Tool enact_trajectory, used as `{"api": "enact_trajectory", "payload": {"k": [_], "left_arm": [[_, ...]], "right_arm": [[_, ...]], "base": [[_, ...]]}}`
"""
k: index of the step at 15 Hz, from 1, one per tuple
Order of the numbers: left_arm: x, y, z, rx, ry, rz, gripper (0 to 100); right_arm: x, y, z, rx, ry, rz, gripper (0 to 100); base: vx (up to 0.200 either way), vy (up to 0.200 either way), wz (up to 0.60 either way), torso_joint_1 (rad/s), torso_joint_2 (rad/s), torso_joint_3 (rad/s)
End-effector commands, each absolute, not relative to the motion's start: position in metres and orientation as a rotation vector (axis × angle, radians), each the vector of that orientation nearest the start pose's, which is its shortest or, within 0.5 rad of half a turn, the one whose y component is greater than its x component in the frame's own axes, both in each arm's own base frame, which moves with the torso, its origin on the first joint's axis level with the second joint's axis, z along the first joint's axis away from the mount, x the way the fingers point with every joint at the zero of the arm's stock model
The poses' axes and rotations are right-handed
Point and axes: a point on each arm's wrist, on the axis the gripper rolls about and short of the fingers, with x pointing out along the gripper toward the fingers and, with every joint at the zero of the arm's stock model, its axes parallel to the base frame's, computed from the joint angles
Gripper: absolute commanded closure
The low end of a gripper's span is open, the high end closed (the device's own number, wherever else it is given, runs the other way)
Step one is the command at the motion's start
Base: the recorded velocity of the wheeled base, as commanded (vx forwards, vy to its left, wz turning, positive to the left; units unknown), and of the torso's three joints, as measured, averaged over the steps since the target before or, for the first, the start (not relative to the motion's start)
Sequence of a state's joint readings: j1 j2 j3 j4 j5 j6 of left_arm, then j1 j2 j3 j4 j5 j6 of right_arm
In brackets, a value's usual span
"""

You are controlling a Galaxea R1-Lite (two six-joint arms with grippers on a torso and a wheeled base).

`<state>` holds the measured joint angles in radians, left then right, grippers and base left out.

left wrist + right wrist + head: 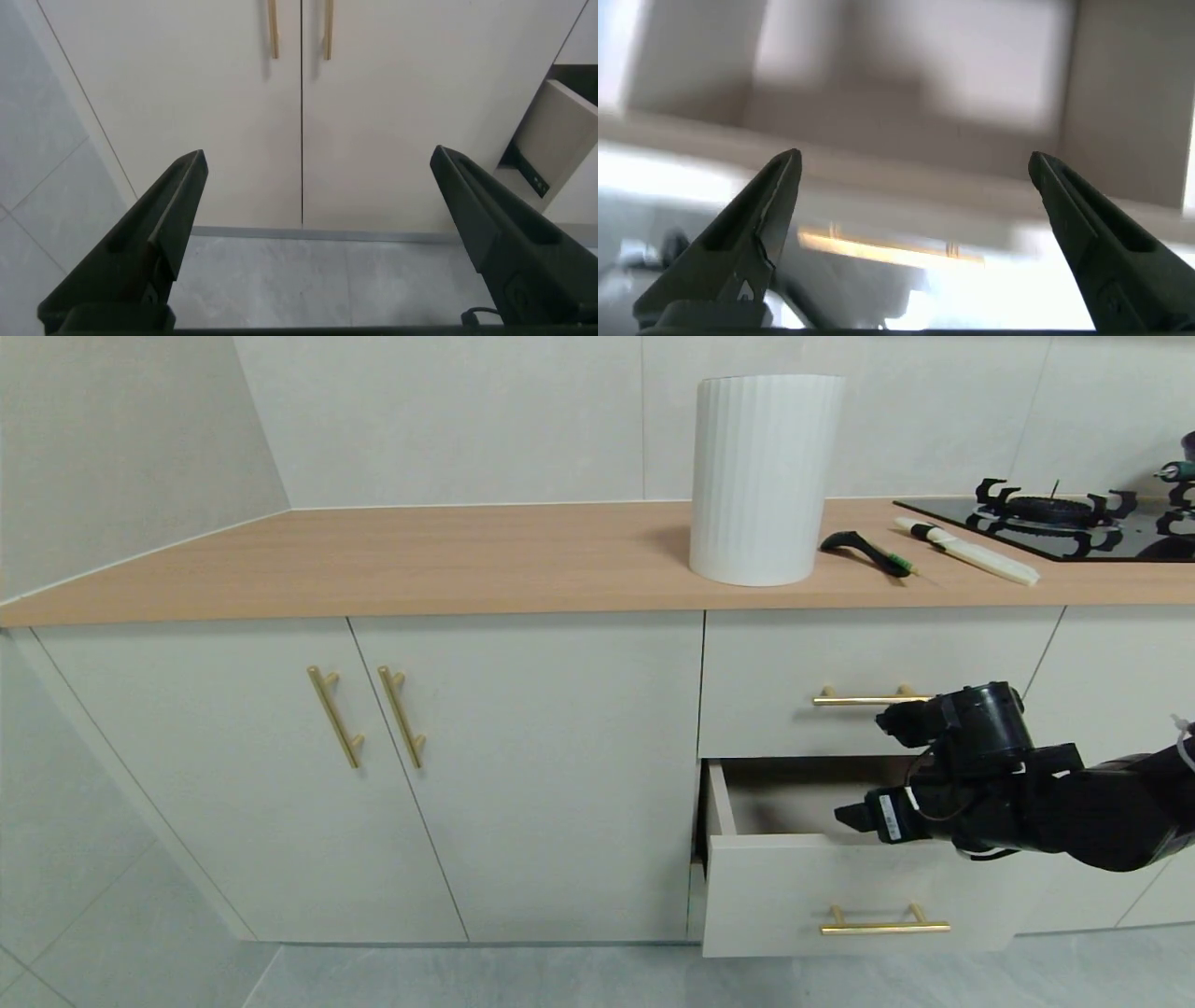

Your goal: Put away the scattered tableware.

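Two utensils lie on the wooden counter point(420, 555): a black-handled peeler point(864, 551) and a white knife point(971, 551), just right of a tall white ribbed holder point(764, 476). Below them the lower drawer point(794, 887) stands pulled out, its inside looking bare. My right gripper point(864, 767) hangs open in front of the drawer's opening, one finger above the other, holding nothing; in its wrist view the right gripper point(913, 161) faces a blurred gold handle point(887, 247). My left gripper point(318, 163) is open and low, facing the cabinet doors point(301, 103).
A black gas hob point(1055, 523) sits at the counter's right end. The upper drawer point(868, 681) is closed, its gold handle point(864, 698) just above my right gripper. Double doors with gold handles point(364, 714) are to the left. Tiled floor point(467, 975) lies below.
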<state>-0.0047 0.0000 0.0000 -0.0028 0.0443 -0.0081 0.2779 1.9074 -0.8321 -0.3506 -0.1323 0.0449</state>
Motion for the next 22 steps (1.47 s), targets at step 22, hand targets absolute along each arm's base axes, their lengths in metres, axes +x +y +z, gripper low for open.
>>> {"api": "enact_trajectory", "payload": {"k": [22], "left_arm": [[-0.023,0.001,0.076,-0.009,-0.003,0.04,0]], "right_arm": [[0.242,0.095,0.092,-0.471,1.201,0.322,0]], "base": [[0.0,0.0,0.0,0.0,0.0,0.0]]}}
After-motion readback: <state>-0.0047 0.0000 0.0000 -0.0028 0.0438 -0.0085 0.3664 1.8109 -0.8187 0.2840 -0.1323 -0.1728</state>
